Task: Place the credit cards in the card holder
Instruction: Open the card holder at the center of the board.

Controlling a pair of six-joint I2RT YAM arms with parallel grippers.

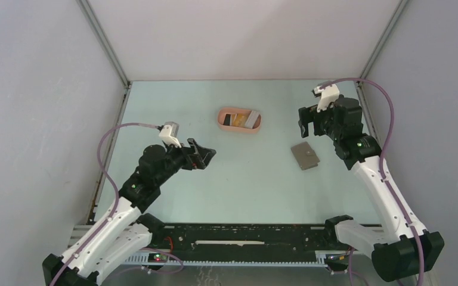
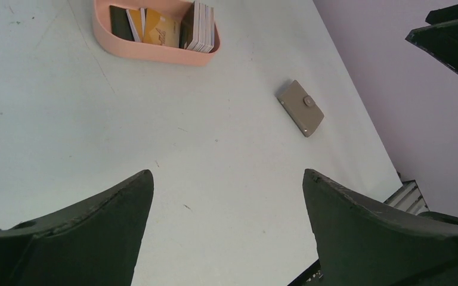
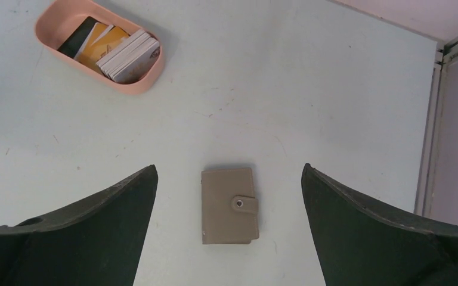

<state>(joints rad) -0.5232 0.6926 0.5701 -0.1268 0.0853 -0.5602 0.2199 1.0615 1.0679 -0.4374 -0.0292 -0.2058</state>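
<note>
The credit cards (image 3: 113, 44) stand and lean packed together inside a salmon-pink oval tray (image 2: 149, 52): a black one, two orange-yellow ones and a pale stack on edge. Their print is too small to read. The card holder (image 3: 229, 204) lies flat and closed with its snap fastened, well apart from the tray, to the tray's right and nearer the arm bases.

The right hand (image 1: 305, 125) hangs to the right of the tray, its fingers spread wide and holding nothing. The left hand (image 1: 206, 156), left of the tray and nearer the bases, is likewise spread wide and empty.

The surface (image 1: 244, 179) is pale blue-green with faint scuffs. Plain grey wall panels in metal rails surround it.
</note>
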